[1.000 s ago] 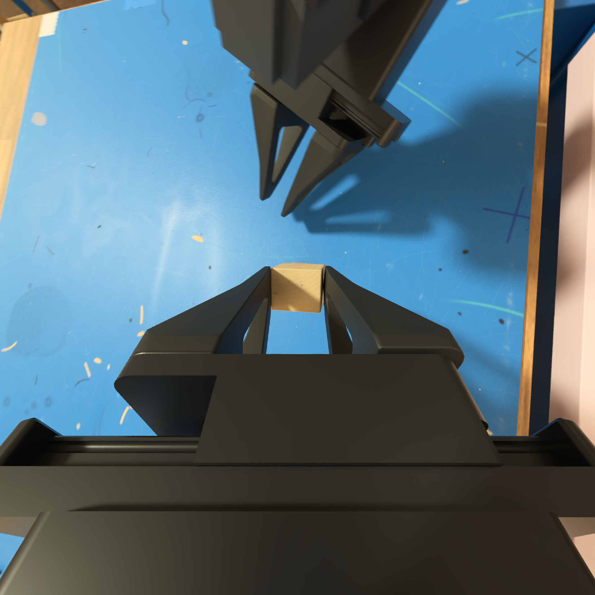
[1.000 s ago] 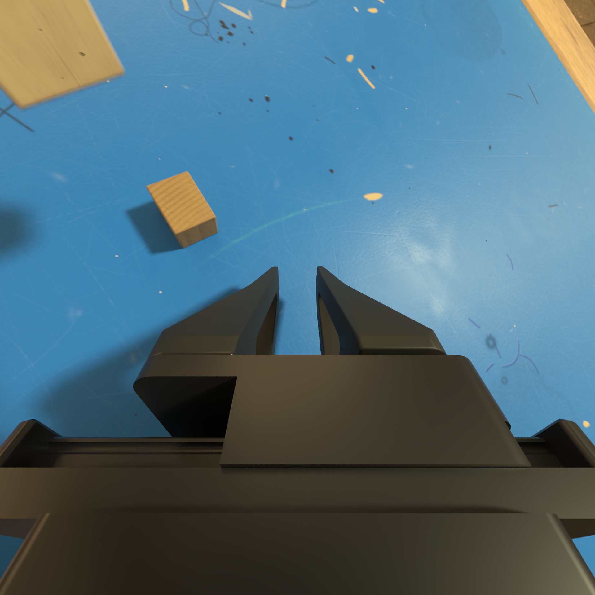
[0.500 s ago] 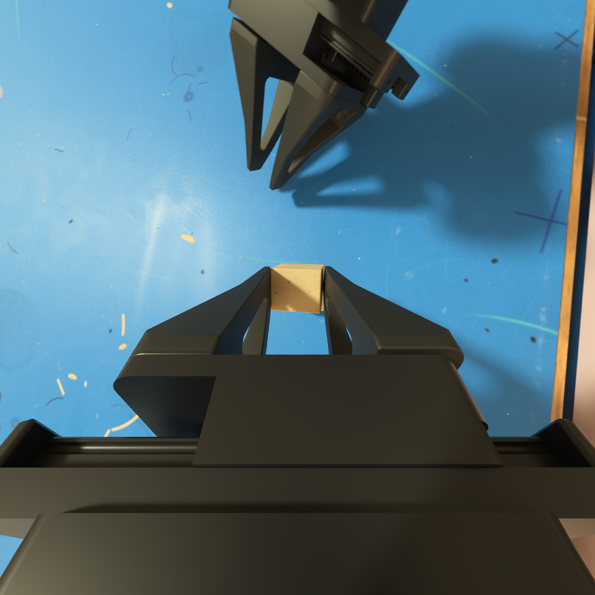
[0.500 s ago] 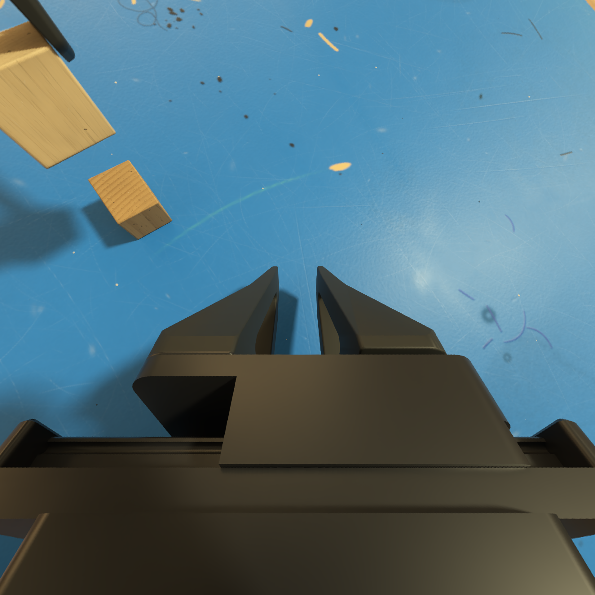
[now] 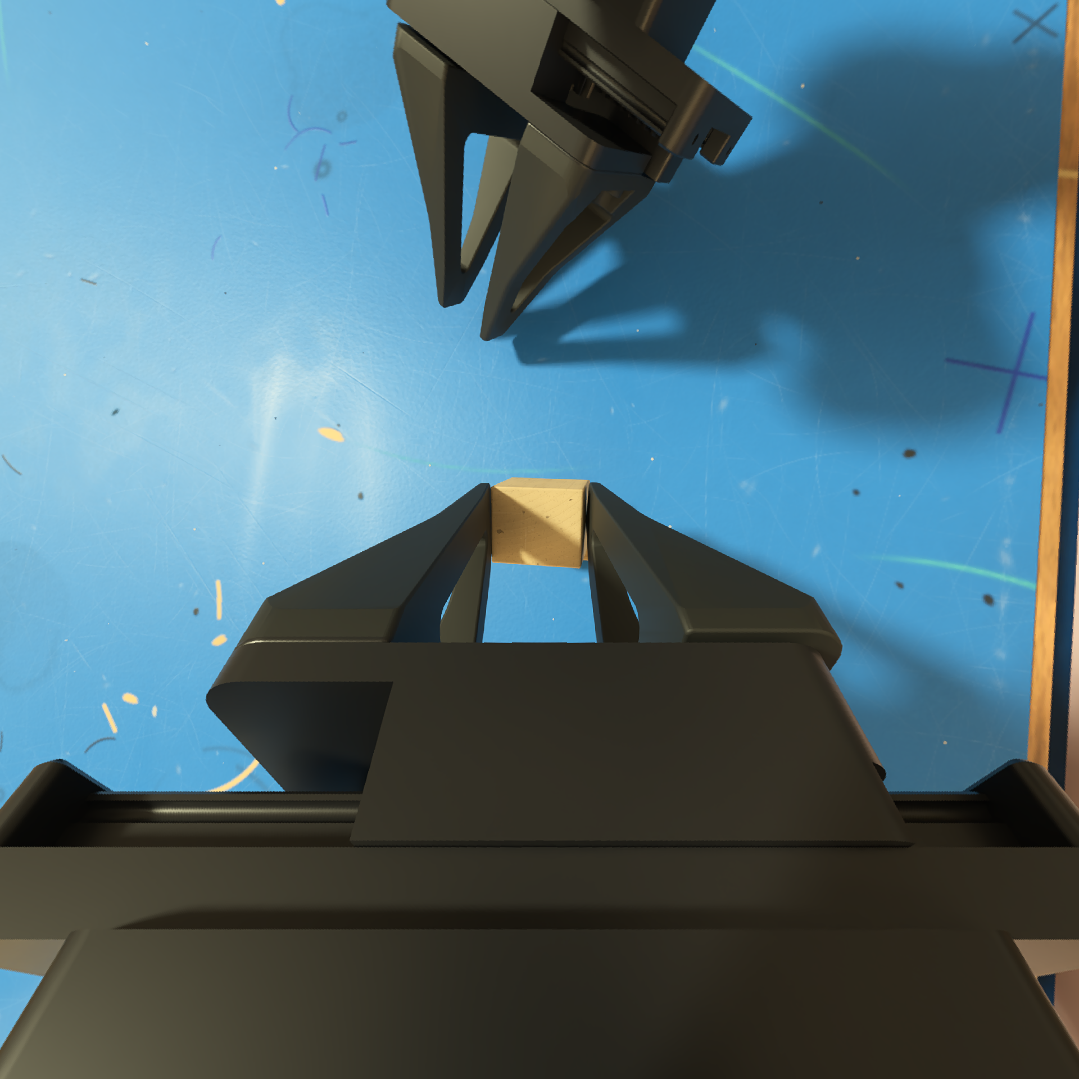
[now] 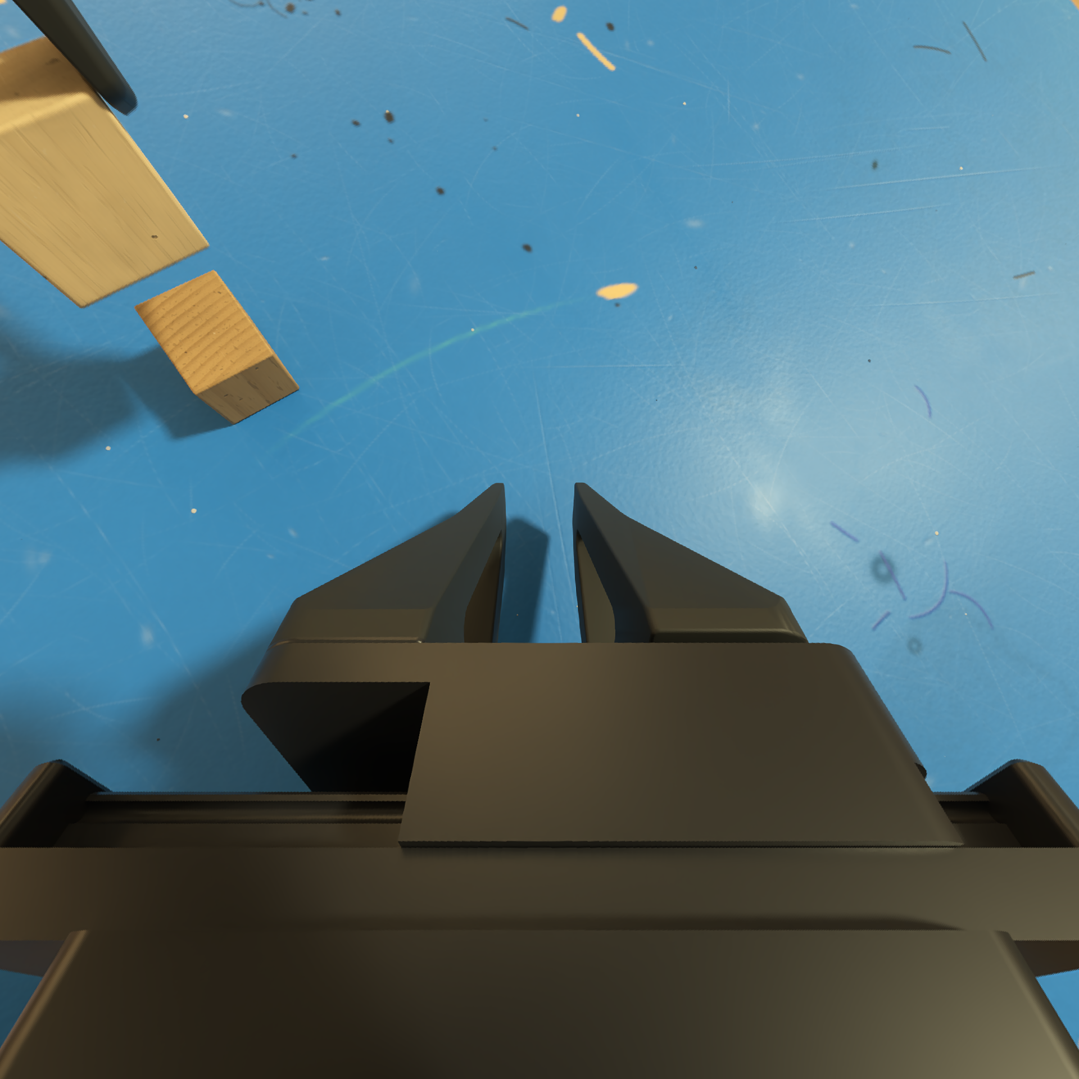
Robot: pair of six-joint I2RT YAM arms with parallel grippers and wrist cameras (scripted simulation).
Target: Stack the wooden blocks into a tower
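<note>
My left gripper (image 5: pixel 538 487) is shut on a small pale wooden block (image 5: pixel 538 522) and holds it above the blue mat (image 5: pixel 175 350). In the right wrist view this held block (image 6: pixel 87 192) hangs at the upper left, with a left fingertip (image 6: pixel 87 64) on it. A second wooden block (image 6: pixel 216 344) lies on the mat just beside and below it. My right gripper (image 6: pixel 539 487) is empty, its jaws nearly together, low over bare mat to the right of the lying block. It also shows in the left wrist view (image 5: pixel 467 321), pointing down at the mat.
The wooden table edge (image 5: pixel 1057 409) borders the mat on the right of the left wrist view. The mat (image 6: pixel 759 292) carries scratches, paint flecks and pen marks. The right arm's shadow (image 5: pixel 817 263) falls across the mat.
The held block has come further into the right wrist view, now close to the lying block. The right gripper looks larger and nearer in the left wrist view. Neither grip has changed.
</note>
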